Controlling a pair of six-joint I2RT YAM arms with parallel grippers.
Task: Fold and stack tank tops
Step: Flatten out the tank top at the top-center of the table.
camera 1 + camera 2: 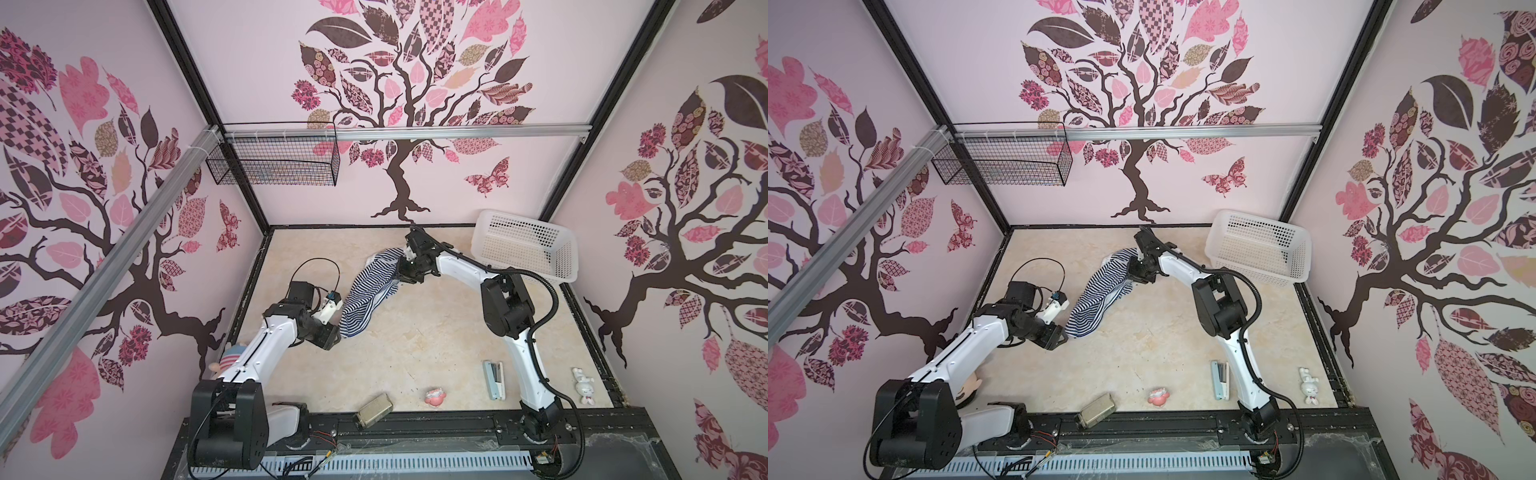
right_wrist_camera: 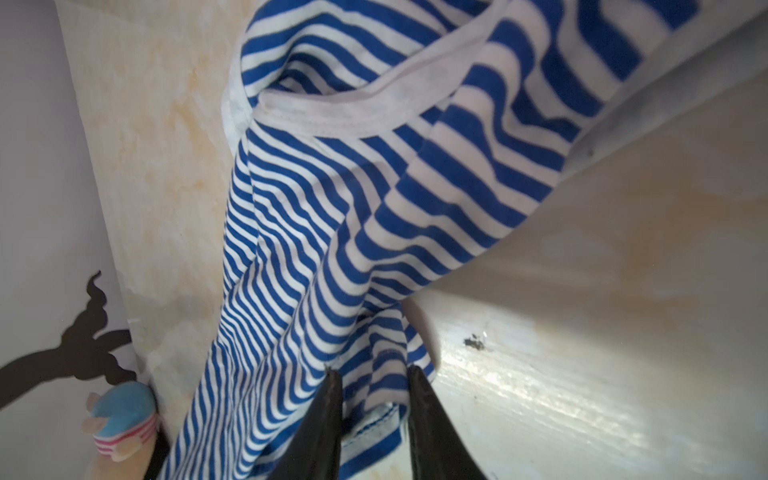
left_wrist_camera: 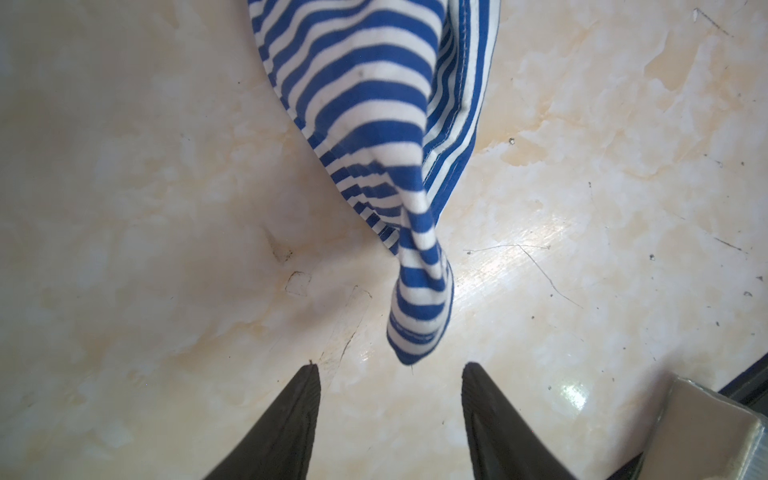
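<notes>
- Hanging as a slack, twisted band, the tank top [image 1: 368, 291] stretched over the middle of the table [image 1: 415, 345], from the right gripper [image 2: 372, 374] at its far end down toward the left gripper [image 3: 390, 368].
- The right gripper's jaws were closing on a bunched fold beside a stitched hem. This was probably to lift that end so the garment could be drawn out flat before folding.
- The left gripper's jaws stood apart and held nothing. The cloth's rope-like corner lay just ahead of the gap, so the gripper seemed lined up to take a second hold.
- The fabric looked thin and limp, a soft knit in narrow navy-and-white stripes. A plain white band [image 2: 332, 120] trimmed one opening, and the cloth creased and twisted rather than keeping any shape.
- The tabletop was glossy, cream and marble-patterned, with scuffs and specks. Cloth would likely slide easily on it.
- A white perforated plastic basket [image 1: 524, 249] sat in the far corner, well apart from the cloth.
- A stapler [image 1: 493, 380], a pink toy [image 1: 435, 397] and a white bunny figure [image 1: 584, 386] lay near the front edge, clear of the garment.
</notes>
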